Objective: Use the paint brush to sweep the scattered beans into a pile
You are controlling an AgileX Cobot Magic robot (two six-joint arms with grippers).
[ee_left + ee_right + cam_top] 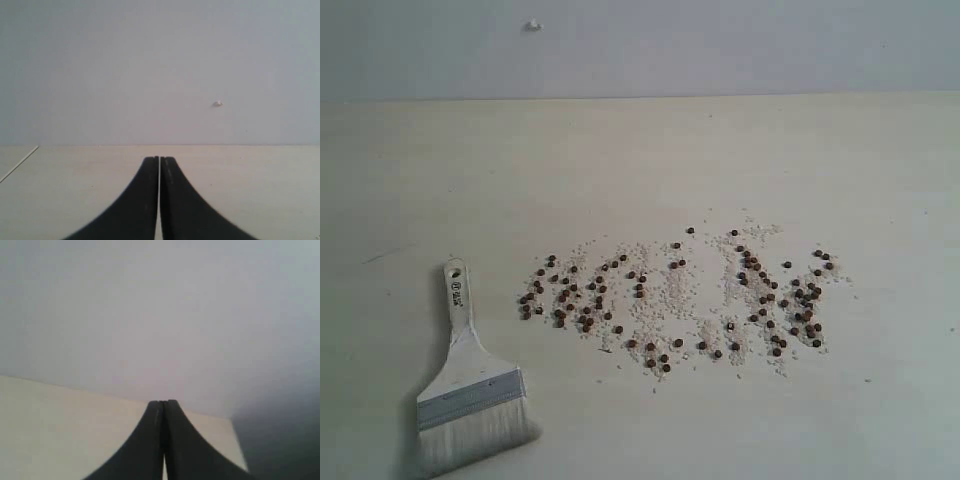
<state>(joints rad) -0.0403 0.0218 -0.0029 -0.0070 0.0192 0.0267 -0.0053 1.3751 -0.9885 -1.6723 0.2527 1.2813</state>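
Note:
Dozens of dark reddish-brown beans [650,346] lie scattered in a wide band across the middle of the pale table [640,160], mixed with fine whitish grains. The paint brush [465,385] lies flat at the near left, cream handle pointing away, silver ferrule and whitish bristles toward the front edge. Neither arm shows in the exterior view. My left gripper [159,159] is shut with its black fingers pressed together, holding nothing, over bare table. My right gripper [163,402] is likewise shut and empty near a table corner.
A grey wall [640,50] rises behind the table, with a small white knob [533,25] on it, also seen as the knob [217,104] in the left wrist view. The table's corner edge [239,447] shows in the right wrist view.

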